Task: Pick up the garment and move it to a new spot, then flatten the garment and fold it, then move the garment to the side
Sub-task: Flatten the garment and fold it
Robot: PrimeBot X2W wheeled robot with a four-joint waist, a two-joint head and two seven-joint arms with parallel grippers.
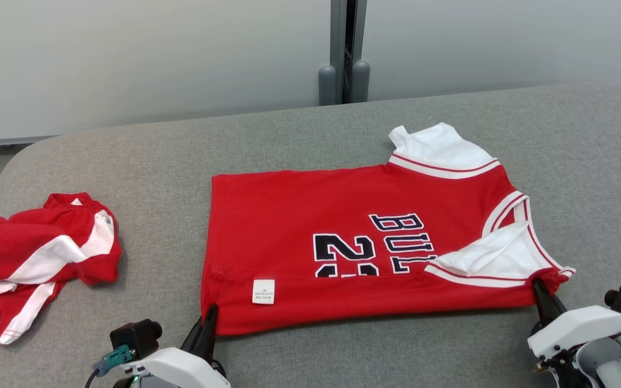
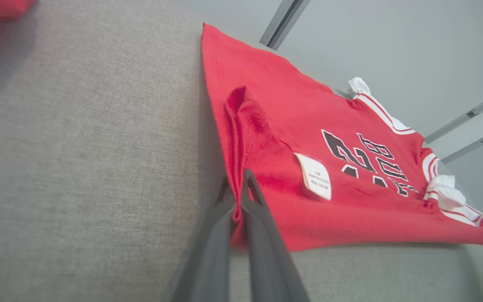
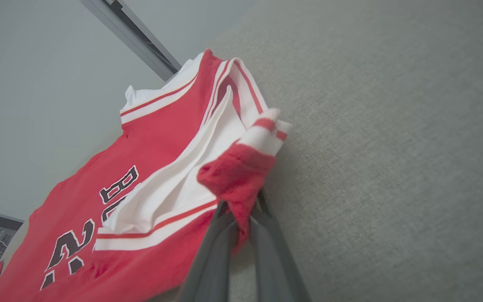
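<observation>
while both of my arms reach in low from the near edge of the grey padded surface, my left gripper sits at the near left corner of the red jersey. its two dark fingers are pressed together on the hem, and in the left wrist view the cloth runs up from between them in a narrow ridge. my right gripper is at the near right corner, fingers slanting up and away from me. it is pinched shut on a bunched bit of red fabric at the shoulder, just beside the white-and-red trim.

both white wrists lie close to the surface, angled forward. the jersey is spread sideways across the middle of it — hem to my left, neck and armholes to my right, black lettering facing up. a white label shows on the near edge. a second red-and-white garment lies crumpled at the far left, well apart from the jersey.
</observation>
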